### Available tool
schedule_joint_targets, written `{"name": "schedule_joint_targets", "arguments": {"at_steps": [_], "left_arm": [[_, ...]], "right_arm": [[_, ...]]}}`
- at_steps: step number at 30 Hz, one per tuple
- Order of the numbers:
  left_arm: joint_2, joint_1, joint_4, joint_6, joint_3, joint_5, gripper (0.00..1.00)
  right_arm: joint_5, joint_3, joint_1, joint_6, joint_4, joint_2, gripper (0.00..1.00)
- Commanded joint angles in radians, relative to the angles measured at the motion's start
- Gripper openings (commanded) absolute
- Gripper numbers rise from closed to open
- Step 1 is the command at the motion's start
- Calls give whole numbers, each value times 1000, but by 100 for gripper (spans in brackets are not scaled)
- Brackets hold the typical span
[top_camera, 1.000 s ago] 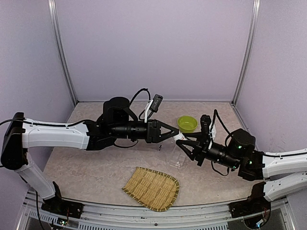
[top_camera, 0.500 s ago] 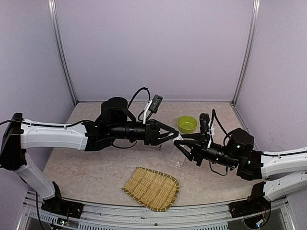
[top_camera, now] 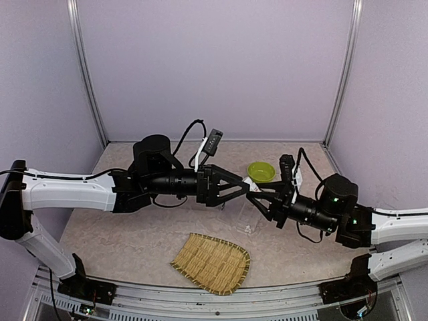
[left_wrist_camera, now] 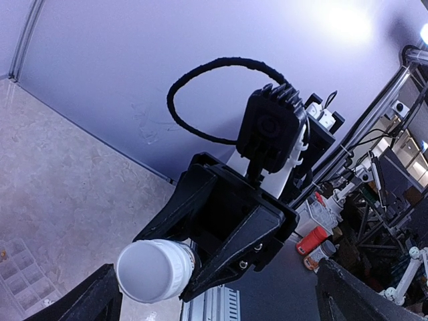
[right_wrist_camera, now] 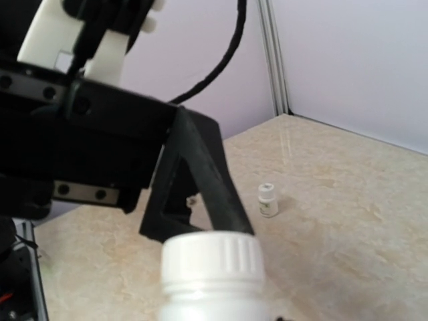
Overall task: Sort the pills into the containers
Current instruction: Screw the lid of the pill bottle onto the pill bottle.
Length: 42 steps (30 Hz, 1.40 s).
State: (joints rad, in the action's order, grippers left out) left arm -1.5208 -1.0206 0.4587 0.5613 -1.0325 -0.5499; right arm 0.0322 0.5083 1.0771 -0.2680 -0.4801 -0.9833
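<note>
Bottle-opening step — right gripper is clamping the pill bottle mid-frame, left gripper is gaping wide at its cap. Next, likely: regrip cap squarely — unscrew.

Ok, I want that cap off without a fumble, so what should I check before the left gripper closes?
1. Is the right gripper clamped on the bottle: ok.
2. Is the left gripper open: ok.
3. Is the cap seated on the bottle: ok.
4. Is the cap centred between the left fingers: not ok, it sits close to one.
5. Is the organiser open underneath: cannot tell.
</note>
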Motion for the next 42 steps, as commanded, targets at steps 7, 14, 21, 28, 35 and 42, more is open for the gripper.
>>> {"name": "schedule_joint_targets", "arguments": {"at_steps": [7, 14, 21, 28, 35, 42], "left_arm": [[-3, -6, 45, 35, 12, -8, 99], [-20, -6, 37, 37, 1, -8, 99], [-30, -5, 23, 32, 2, 4, 99], [-37, -6, 24, 34, 6, -4, 99], [-44, -9, 34, 38, 3, -15, 99], [-43, -15, 45, 38, 3, -30, 98]], "right_arm": [[80, 27, 4, 63, 80, 8, 13], [103, 24, 4, 86, 90, 31, 14], [87, 15, 4, 90, 82, 40, 15], [41, -12, 4, 95, 28, 67, 17], [-5, 9, 4, 81, 28, -4, 17], [21, 31, 4, 60, 34, -74, 16]]}}
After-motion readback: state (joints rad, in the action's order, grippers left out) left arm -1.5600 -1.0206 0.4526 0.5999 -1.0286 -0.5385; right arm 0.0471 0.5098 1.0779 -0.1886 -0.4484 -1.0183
